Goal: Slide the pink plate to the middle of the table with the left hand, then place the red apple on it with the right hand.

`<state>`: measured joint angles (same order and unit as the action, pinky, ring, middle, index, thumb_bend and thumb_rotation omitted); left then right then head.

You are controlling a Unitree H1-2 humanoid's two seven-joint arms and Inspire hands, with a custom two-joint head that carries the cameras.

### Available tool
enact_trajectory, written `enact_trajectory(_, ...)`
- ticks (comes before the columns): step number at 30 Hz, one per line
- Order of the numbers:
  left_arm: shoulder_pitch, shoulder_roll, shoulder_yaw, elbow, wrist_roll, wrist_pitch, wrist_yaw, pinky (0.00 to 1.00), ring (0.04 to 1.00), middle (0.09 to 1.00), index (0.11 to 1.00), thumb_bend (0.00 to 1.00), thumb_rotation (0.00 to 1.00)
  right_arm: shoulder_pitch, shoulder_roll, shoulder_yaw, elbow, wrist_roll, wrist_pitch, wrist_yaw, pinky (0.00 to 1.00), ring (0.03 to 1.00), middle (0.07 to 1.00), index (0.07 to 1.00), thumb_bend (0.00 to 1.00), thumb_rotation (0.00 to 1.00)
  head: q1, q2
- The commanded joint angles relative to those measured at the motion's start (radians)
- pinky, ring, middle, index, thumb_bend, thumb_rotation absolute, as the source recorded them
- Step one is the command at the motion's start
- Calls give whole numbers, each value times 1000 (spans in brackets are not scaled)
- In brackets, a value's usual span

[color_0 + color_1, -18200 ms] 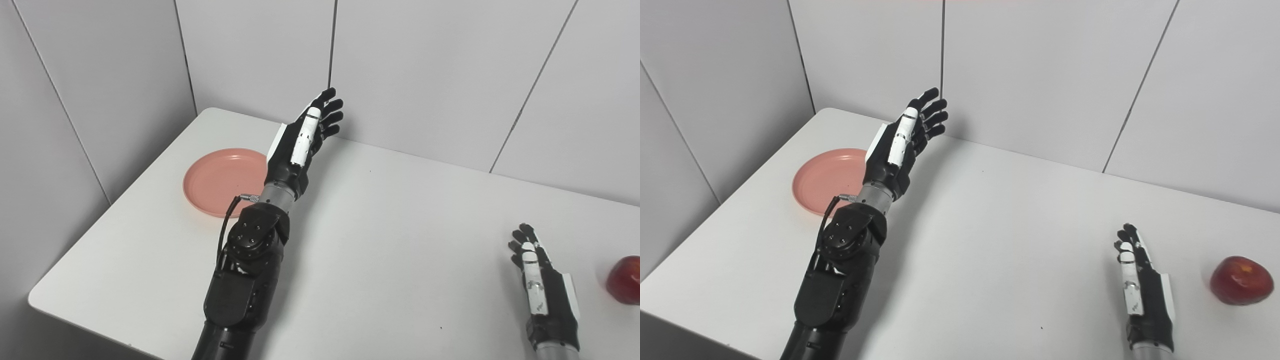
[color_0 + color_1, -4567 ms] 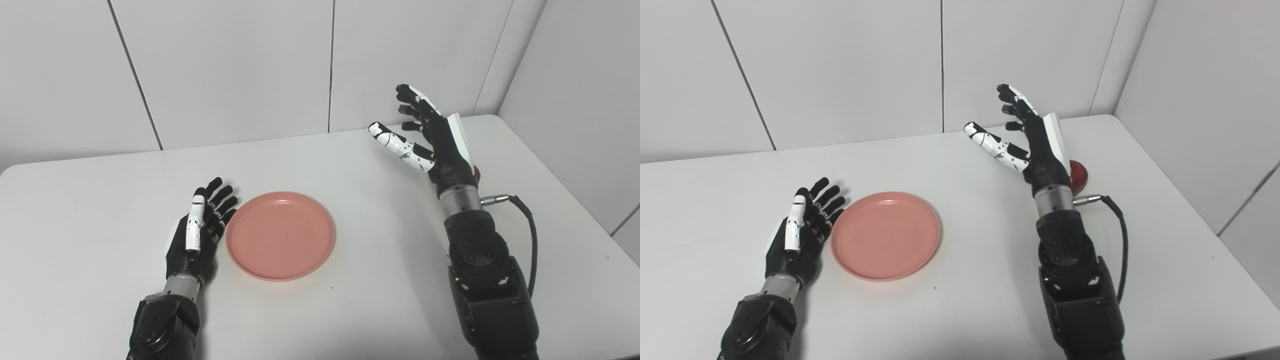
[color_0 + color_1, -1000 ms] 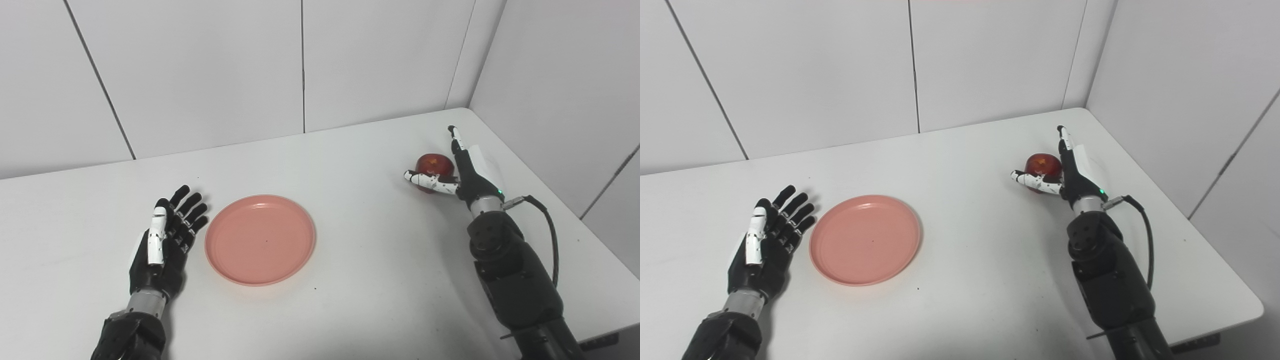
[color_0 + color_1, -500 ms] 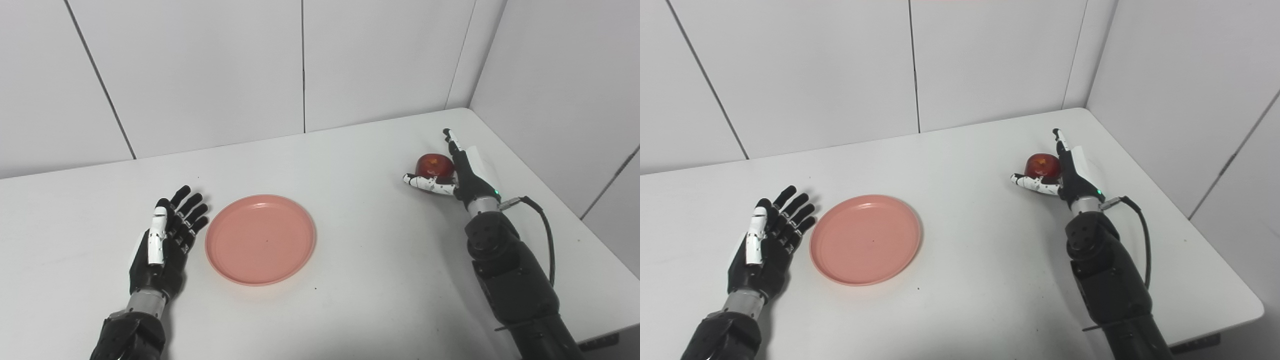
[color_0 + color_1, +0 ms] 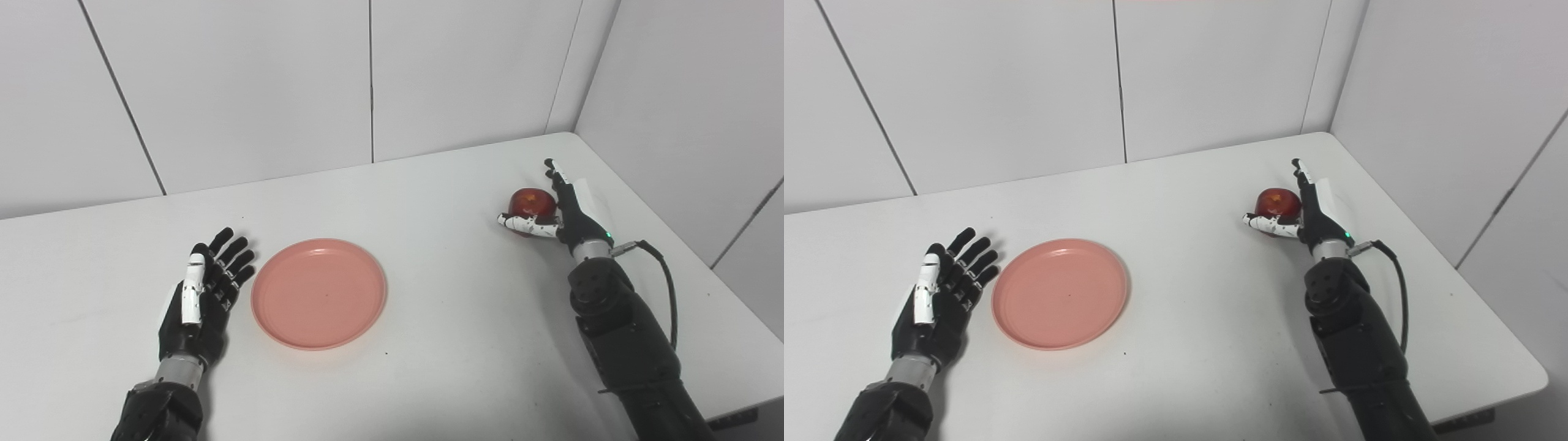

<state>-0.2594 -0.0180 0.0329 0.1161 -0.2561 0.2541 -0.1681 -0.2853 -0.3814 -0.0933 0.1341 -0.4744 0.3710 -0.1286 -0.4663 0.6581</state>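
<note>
Right hand [image 5: 560, 214] is cupping the red apple [image 5: 530, 203] near the table's right end, fingers spread and not yet clamped, while the pink plate [image 5: 318, 293] is already sitting mid-table, awaiting it.

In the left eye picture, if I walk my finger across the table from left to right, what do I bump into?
Left hand → pink plate → apple, with the right hand wrapped around its right side.

A white table [image 5: 441, 318] stands in a corner of pale grey panelled walls [image 5: 245, 86] under even light.
</note>
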Motion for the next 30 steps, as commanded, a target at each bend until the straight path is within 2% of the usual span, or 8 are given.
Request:
enact_trajectory(1, 9, -1, -2, -6, 3, 21, 11, 892, 872, 876, 860, 406, 1000, -47, -9, -13, -11, 6, -63, -48, 768, 862, 886, 889, 1000, 326, 1, -1)
enact_trajectory(6, 9, 0, -2, -5, 2, 22, 8, 890, 872, 876, 860, 405, 1000, -53, -2, -9, 14, 17, -103, -89, 664, 771, 811, 849, 999, 287, 1, -1)
enact_trajectory(10, 9, 0, -3, -7, 1, 23, 8, 897, 876, 879, 861, 407, 1000, -55, -3, -5, 37, 30, -145, -109, 589, 679, 713, 740, 932, 208, 2, 1)
enact_trajectory(15, 11, -2, -1, -8, -1, 22, 9, 899, 875, 878, 862, 407, 1000, -59, -4, 2, 49, 26, -152, -113, 513, 598, 646, 667, 902, 169, 3, 2)
enact_trajectory(20, 10, -1, -3, -6, 4, 21, 10, 896, 873, 878, 861, 408, 1000, -69, -11, 15, 77, 16, -150, -110, 472, 535, 583, 583, 830, 85, 4, 4)
enact_trajectory(21, 10, -1, -3, -6, 5, 22, 11, 895, 872, 877, 861, 407, 1000, -72, -14, 21, 85, 12, -151, -109, 451, 510, 561, 527, 648, 115, 4, 4)
enact_trajectory(23, 10, -2, -3, -8, 5, 24, 13, 894, 871, 878, 861, 406, 1000, -77, -18, 30, 97, 2, -146, -111, 440, 487, 538, 497, 555, 131, 4, 4)
enact_trajectory(30, 10, -3, -2, -6, 1, 21, 11, 893, 873, 880, 864, 408, 1000, -88, -23, 49, 116, -9, -126, -104, 424, 468, 521, 485, 520, 131, 10, 4)
